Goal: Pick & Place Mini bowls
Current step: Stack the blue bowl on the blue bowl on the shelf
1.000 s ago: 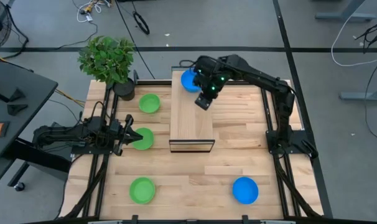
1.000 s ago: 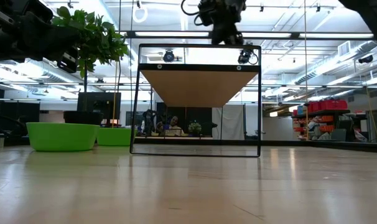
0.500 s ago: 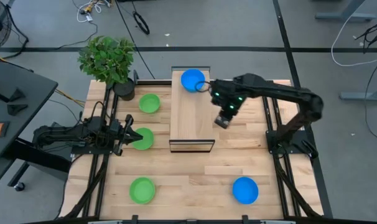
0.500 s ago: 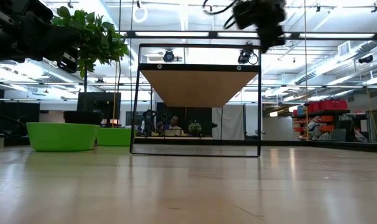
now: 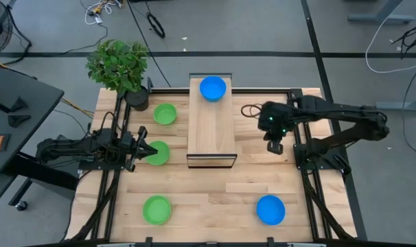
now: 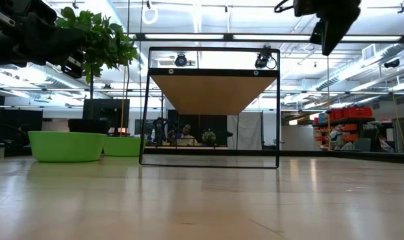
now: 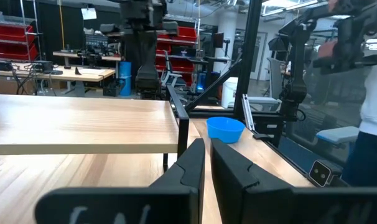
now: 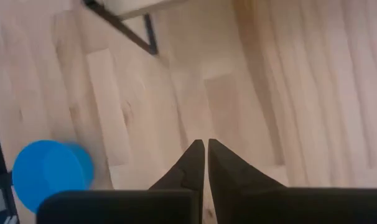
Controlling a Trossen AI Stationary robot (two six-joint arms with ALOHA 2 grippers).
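Three green mini bowls lie on the table's left half (image 5: 165, 113), (image 5: 158, 152), (image 5: 157, 209). One blue mini bowl (image 5: 213, 88) sits on the far end of the raised wooden platform (image 5: 211, 127). Another blue bowl (image 5: 270, 209) lies near the table's near right corner and shows in the right wrist view (image 8: 48, 173). My right gripper (image 5: 275, 146) hangs shut and empty over the bare table to the right of the platform, high up in the low view (image 6: 329, 30). My left gripper (image 5: 145, 152) waits shut above the left edge of the middle green bowl.
A leafy plant in a dark pot (image 5: 119, 65) stands at the far left corner. The platform's black metal frame (image 6: 212, 107) stands in the table's middle. A black cable (image 5: 249, 110) hangs from my right gripper, just right of the platform. Bare wood lies between the two near bowls.
My right gripper has swung from over the platform's far end, beside the blue bowl, toward the table's right and near edges, off the platform. The blue bowl stays on the platform.
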